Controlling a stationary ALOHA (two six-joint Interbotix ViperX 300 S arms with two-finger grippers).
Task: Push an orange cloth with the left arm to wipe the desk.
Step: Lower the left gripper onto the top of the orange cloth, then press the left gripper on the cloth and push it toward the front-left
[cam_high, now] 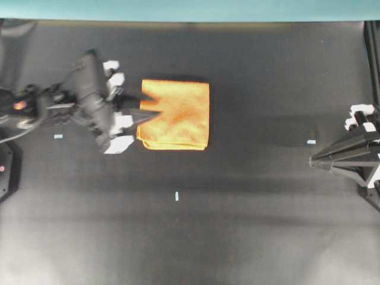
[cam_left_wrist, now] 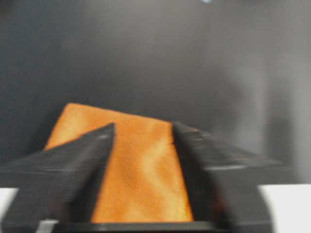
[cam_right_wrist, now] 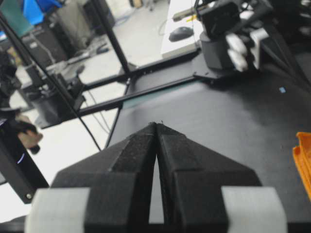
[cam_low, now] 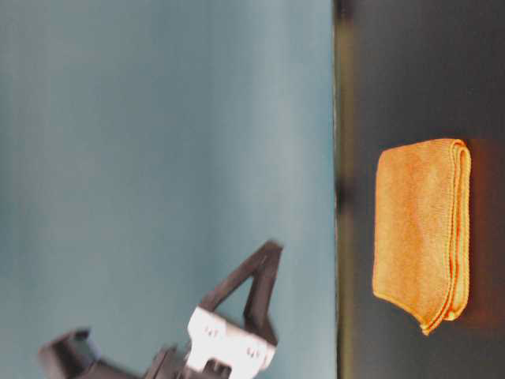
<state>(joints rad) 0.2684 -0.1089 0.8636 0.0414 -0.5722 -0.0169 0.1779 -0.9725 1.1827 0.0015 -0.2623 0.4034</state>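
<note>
The left arm's hand (cam_high: 148, 110), spread wide, sits over the orange cloth (cam_high: 178, 116) near the tabletop's (cam_high: 249, 237) far edge, placed to push it.

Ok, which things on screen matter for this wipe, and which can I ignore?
Matter:
- orange cloth
- left gripper, jaws open over the cloth's near edge
- desk

Ignore:
- right gripper, shut and parked away from the cloth
- white tape marks
- teal backdrop
</note>
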